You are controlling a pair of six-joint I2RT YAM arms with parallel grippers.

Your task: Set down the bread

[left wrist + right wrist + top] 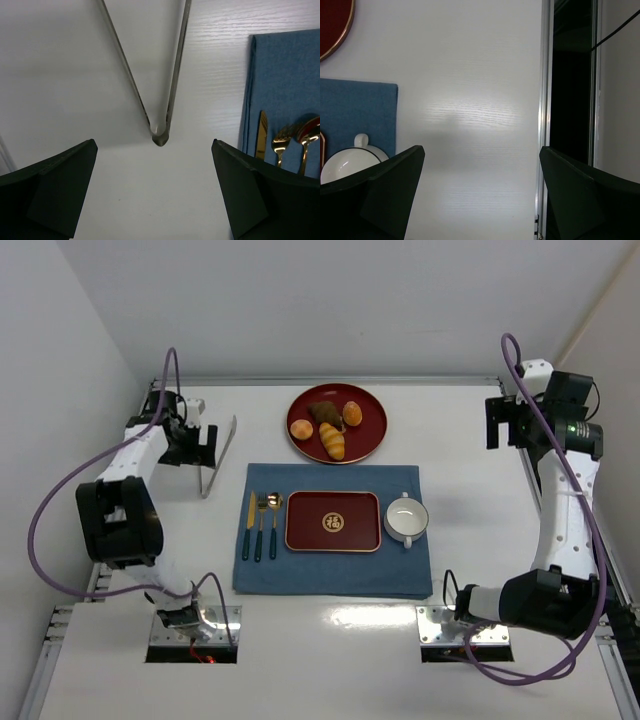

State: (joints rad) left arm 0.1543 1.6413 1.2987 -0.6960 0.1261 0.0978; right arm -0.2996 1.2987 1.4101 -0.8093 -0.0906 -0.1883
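The bread (300,429), a small round golden-tan bun, lies on the left side of the round red plate (372,436) at the back centre. It shares the plate with a ridged roll (332,441), a glossier orange bun (352,414) and a dark piece (322,411). My left gripper (195,446) is open and empty at the far left, beside metal tongs (217,455). In the left wrist view the gripper (155,200) is just short of the tongs' hinge (160,134). My right gripper (505,423) is open and empty at the far right, also in its wrist view (482,195).
A blue mat (400,575) holds a red rectangular tray (333,521), a knife, spoon and fork (261,525) and a white cup (406,519). The right wrist view shows the cup (350,162), the mat's corner (355,107) and the table's right edge rail (545,115).
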